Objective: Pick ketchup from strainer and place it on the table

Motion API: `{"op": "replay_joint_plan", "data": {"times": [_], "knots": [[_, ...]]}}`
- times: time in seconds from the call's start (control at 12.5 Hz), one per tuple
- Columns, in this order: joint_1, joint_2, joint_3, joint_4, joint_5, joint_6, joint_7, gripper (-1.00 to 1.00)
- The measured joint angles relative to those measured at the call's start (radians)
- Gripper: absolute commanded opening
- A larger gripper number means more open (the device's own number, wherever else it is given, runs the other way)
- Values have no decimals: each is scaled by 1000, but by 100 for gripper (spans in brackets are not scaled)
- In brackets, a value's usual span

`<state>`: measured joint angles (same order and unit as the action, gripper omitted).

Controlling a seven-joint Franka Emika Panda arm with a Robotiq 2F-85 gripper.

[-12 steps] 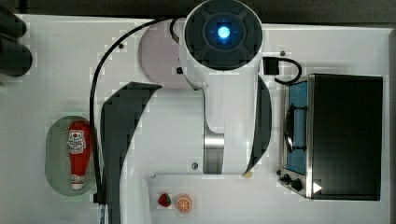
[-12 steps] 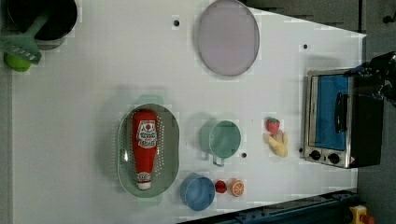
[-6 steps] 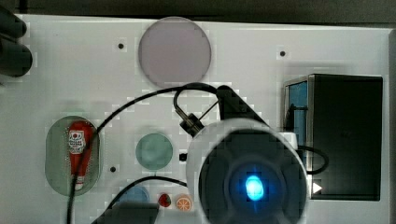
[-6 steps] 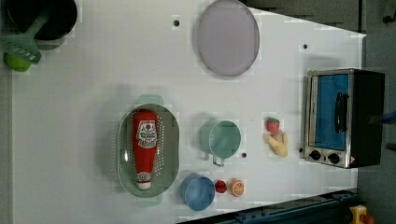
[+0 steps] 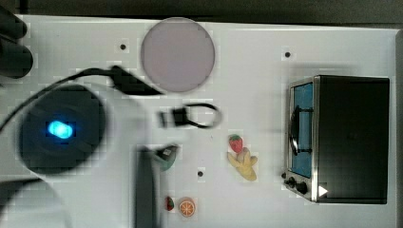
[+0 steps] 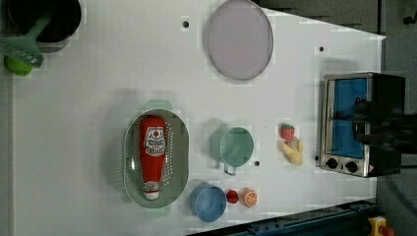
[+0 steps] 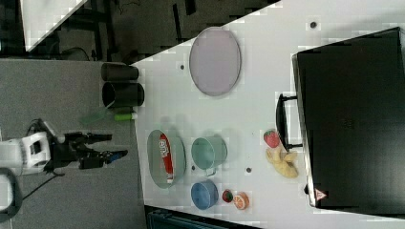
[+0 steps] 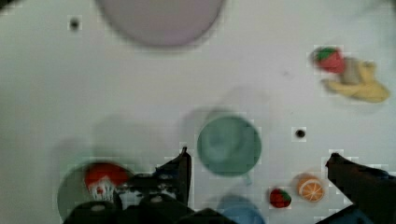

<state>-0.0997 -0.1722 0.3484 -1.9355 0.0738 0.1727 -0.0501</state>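
1 ketchup [image 6: 152, 153] flat in strainer [image 6: 181, 162], tool [image 8: 257, 179] prob. open above.

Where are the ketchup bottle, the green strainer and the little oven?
ketchup bottle [image 6: 152, 150]: left view, on its label.
strainer [image 6: 179, 147]: left view, on its dotted wall.
oven [image 6: 348, 113]: left view, on its blue door.

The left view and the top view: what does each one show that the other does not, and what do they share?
The left view alone shows the ketchup lying in the strainer, the blue bowl and the green spatula. The top view alone shows the arm with its blue light, covering the top view's left part of the table. Both share the table, the round plate, the toaster oven, the strawberry, the banana and the orange slice.
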Motion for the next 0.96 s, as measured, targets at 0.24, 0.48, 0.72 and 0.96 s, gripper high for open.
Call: {"op": "replay_joint_plan", "data": {"times": [0.24, 0.48, 0.72, 0.96], "knots": [[29, 104, 166, -33, -8, 104, 5, 100], [40, 144, 302, -94, -2, 235, 26, 100], [66, 197, 395, -137, -4, 409, 41, 100], [82, 290, 439, -189, -42, 612, 51, 100]]}}
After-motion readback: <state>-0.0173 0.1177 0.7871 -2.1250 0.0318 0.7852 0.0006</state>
